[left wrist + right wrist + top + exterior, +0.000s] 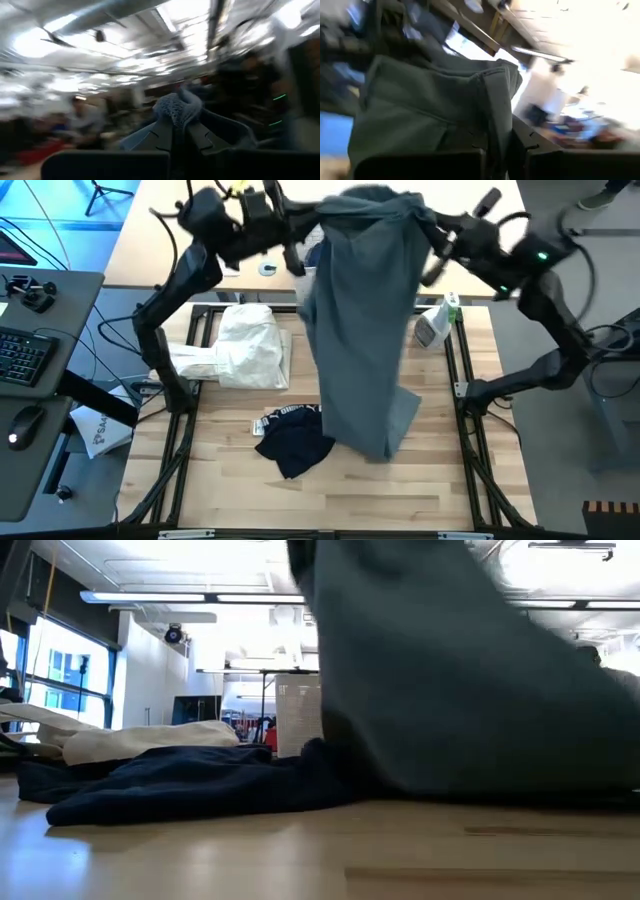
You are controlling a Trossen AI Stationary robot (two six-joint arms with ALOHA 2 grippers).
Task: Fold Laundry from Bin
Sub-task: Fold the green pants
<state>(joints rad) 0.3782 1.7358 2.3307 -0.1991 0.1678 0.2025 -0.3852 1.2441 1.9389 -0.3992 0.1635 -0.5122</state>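
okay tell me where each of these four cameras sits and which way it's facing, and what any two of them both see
High view: overhead, facing down; both arms lift the grey-green top over the table.
Low view: at tabletop height, facing level across; no arm shows.
Left wrist view: looks past the left gripper, jaws shut on cloth.
Right wrist view: looks past the right gripper, also clamped.
Shared: high and low views both show the dark garment and white cloth.
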